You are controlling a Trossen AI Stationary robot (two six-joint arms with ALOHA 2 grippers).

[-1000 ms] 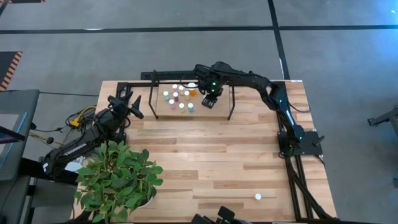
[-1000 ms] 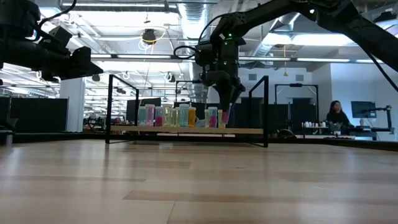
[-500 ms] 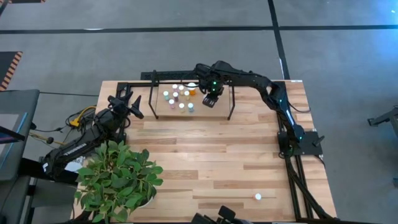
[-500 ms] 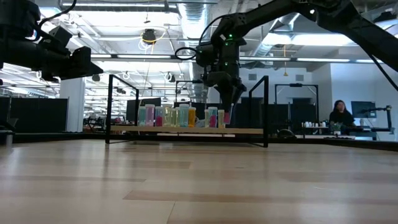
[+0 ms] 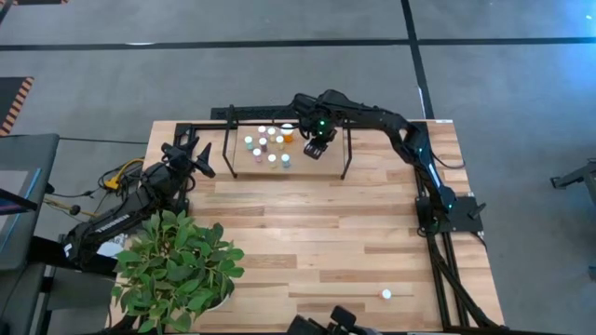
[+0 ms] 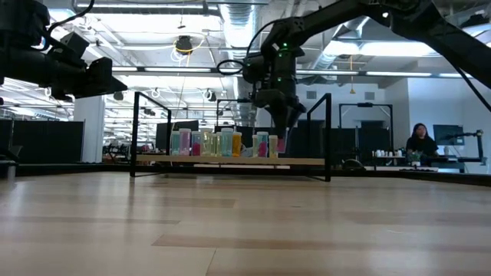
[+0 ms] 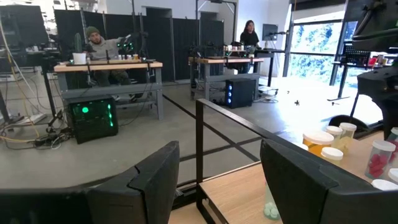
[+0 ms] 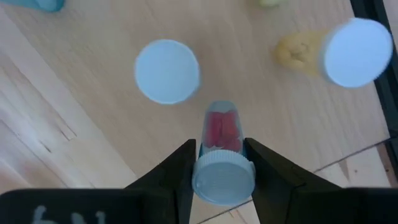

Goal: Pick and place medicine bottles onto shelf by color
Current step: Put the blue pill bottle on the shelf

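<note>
I have a pink bottle (image 8: 221, 134) pinched between the right arm's jaws, its pale cap (image 8: 223, 177) level with the fingertips and its body pointing down at the board. In the low view that bottle (image 6: 281, 142) hangs just above the shelf (image 6: 230, 160), right of the row standing there. The right gripper (image 5: 315, 149) is over the shelf's right part, reaching in from its base at the bench's right edge.

Looking down past my jaws I see a white-capped bottle (image 8: 168, 71) upright on the shelf board just beside the held one, and a yellowish bottle (image 8: 333, 51) a little farther off, near the black rail.

From above, the other bottles (image 5: 267, 145) cluster on the left half of the shelf (image 5: 228, 149), all caps up, with a larger orange one (image 5: 288, 133) at the back. From the side they read as teal, yellowish, orange and pink.

One more small bottle (image 5: 386, 294) sits alone on the bench (image 5: 326, 233), well away near the front right.

My left gripper (image 5: 197, 156) waits off the shelf's left end, above the bench's corner, jaws spread and holding nothing. A potted plant (image 5: 177, 265) sits at the front left.
</note>
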